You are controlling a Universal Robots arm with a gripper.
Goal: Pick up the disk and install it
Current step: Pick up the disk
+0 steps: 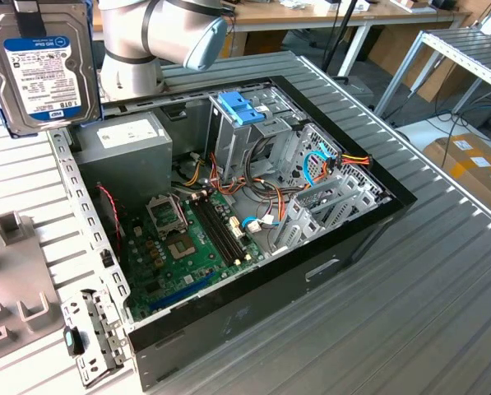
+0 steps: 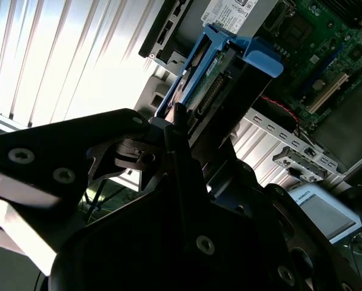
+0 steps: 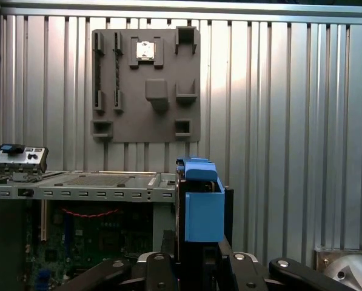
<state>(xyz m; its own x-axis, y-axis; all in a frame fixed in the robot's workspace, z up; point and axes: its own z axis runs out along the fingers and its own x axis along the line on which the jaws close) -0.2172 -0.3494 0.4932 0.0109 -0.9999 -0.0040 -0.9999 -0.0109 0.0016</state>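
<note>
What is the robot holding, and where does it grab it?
The gripper is shut on the disk, which sits in a blue bracket. It pinches the disk at one end, across its flat sides.

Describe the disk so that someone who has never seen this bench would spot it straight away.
In the exterior view, start from the open computer case on the ribbed metal table. Above the case's corner at the exterior view's upper left, the disk stands upright, a flat silver-grey slab. Unlike the larger grey box inside the case, its white label has a blue band on top.
</note>
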